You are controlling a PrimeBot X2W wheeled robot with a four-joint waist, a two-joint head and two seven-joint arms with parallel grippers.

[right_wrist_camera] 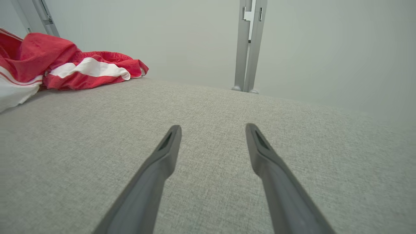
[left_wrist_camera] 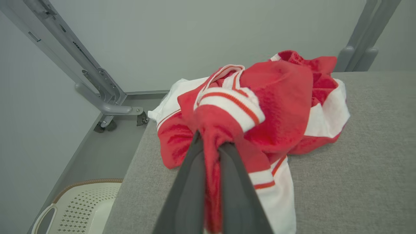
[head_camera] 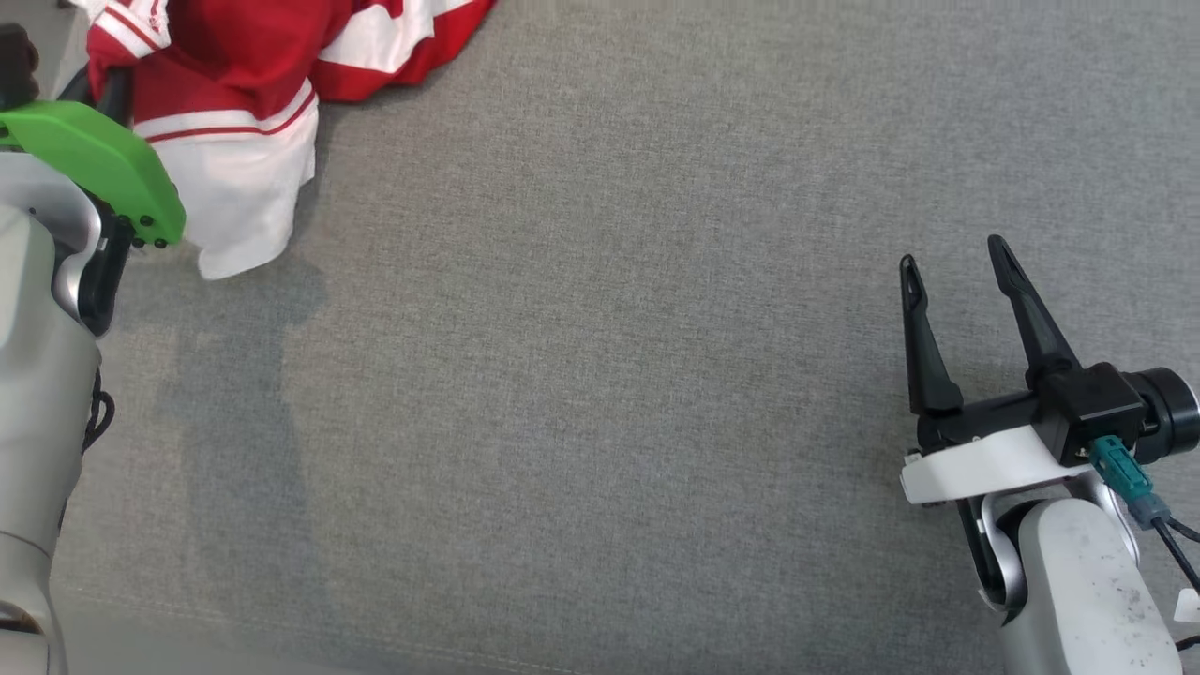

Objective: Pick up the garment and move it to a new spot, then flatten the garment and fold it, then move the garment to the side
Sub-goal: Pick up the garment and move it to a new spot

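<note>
At the far left corner of the grey counter (head_camera: 600,375) the red-and-white garment (head_camera: 234,112) was seen in a crumpled heap, close to the edge, below which a pale perforated basket (left_wrist_camera: 84,204) stood on the floor. In the left wrist view the left jaws were shown closed tight on a bunched fold of red fabric just beneath a white striped band. The step in hand was judged to be the pick-up, with the carry not yet made. It was judged that the lift would best be made straight up and slowly, so that the pinched fold was not pulled out and the loose white part was not dragged over the edge toward the basket. Only once the heap hung free should it be carried rightward. The broad bare middle of the counter was taken to be the sensible new spot, since room for flattening was offered there. At the right, the right jaws were held wide apart and empty, low over bare counter, well apart from the garment. They were judged best left clear of the path, ready to take a second corner for spreading.
</note>
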